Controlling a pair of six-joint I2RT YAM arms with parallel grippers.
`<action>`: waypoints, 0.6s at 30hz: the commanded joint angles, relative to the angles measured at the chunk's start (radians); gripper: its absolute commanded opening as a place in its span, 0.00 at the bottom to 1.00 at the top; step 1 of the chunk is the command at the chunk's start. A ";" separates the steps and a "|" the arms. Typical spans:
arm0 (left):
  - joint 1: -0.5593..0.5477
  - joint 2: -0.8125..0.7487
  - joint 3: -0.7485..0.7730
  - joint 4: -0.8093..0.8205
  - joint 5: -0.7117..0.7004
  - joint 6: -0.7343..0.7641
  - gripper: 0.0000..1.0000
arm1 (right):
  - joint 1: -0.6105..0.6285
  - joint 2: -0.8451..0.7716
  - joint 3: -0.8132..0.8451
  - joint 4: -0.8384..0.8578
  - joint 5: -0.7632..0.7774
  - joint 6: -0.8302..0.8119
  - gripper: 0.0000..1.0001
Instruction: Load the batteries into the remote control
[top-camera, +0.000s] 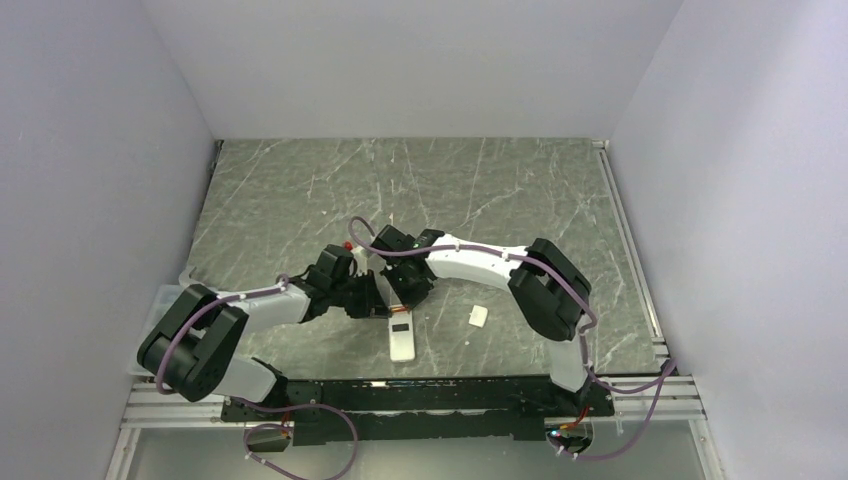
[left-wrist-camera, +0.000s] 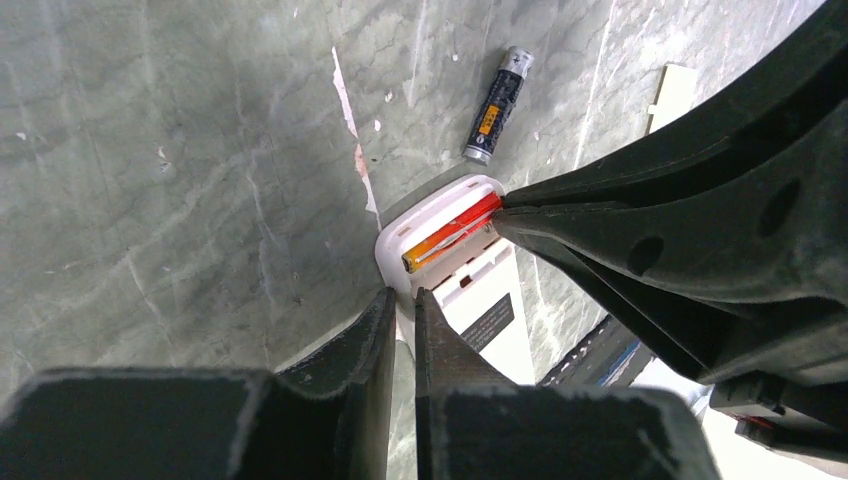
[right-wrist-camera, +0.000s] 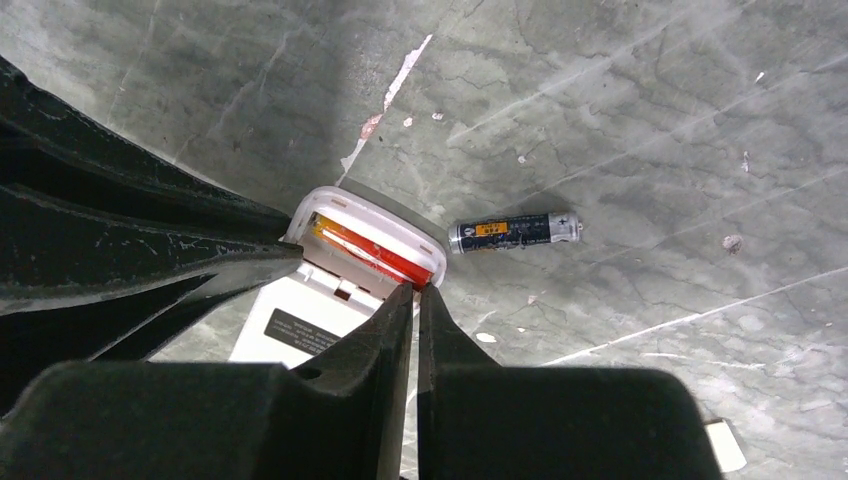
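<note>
Remote control (left-wrist-camera: 478, 290), left fingers (left-wrist-camera: 352, 345) and right fingers (right-wrist-camera: 380, 335) closed against it

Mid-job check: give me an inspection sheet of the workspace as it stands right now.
Surface: table, grey marble look, pale scuff marks.
Job's things: remote back-up, compartment open, red-orange battery inside; dark battery loose beside it.
Clutter: small white square piece, right of the remote.
Hands: left hand and right hand both shut, tips at the compartment end.
Cables: purple cables along both arms.
Surroundings: plain pale walls.
</note>
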 joint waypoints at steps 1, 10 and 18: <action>-0.050 -0.061 0.018 0.118 0.141 0.130 0.14 | 0.064 0.157 -0.006 0.151 -0.083 -0.005 0.09; -0.051 -0.099 0.016 0.116 0.133 0.126 0.15 | 0.082 0.206 0.017 0.096 -0.089 0.007 0.15; -0.053 -0.117 0.018 0.104 0.135 0.130 0.15 | 0.113 0.256 0.036 0.066 -0.061 0.021 0.16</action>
